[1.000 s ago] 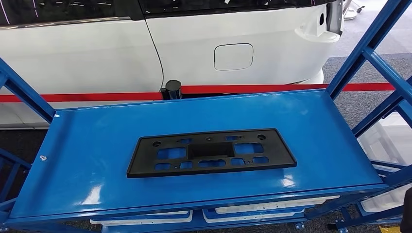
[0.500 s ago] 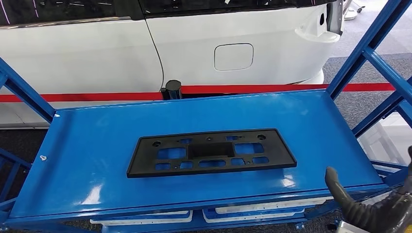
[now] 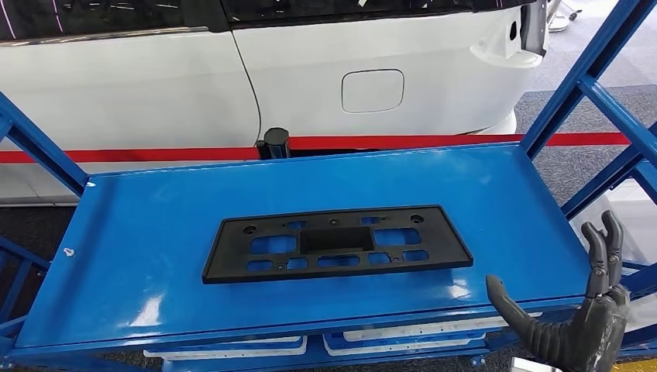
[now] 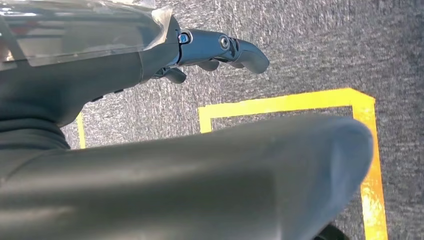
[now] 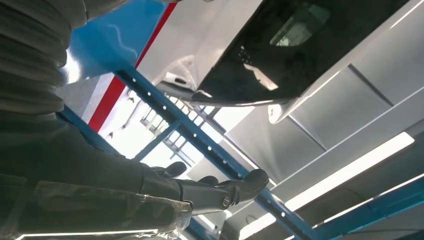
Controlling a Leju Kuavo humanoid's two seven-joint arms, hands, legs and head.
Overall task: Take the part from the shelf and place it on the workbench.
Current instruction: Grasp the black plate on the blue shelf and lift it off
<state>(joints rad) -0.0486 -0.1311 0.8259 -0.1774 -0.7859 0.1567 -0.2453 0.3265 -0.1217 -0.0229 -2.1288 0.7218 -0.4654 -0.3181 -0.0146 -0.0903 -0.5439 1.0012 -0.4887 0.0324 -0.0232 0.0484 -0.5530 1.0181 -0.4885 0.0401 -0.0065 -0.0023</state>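
Part (image 3: 338,244), a flat black plastic plate with many cut-out windows and small holes, lies face up near the middle of the blue shelf (image 3: 155,225), long side across the view, nothing touching it; right hand (image 3: 577,310) is raised at the shelf's near right corner, well apart from the plate, fingers (image 3: 603,240) spread and pointing up, thumb out to the side, holding nothing; in the right wrist view the same hand (image 5: 200,192) shows its fingers extended and free against the blue frame posts; left hand (image 4: 215,50) hangs over grey carpet with a yellow floor marking (image 4: 280,102), fingers loosely stretched, nothing in them; white car (image 3: 310,70) and a red strip (image 3: 155,151) stand behind the shelf; the plate looks thin, light and fairly stiff, though likely to flex a little along its length; lying flush on glossy paint, it may slide rather than lift, so a good hold is probably the near long edge or a short end, or fingers hooked into one of the larger windows; the step in hand seems to be the reach toward it, with the grasp not yet made
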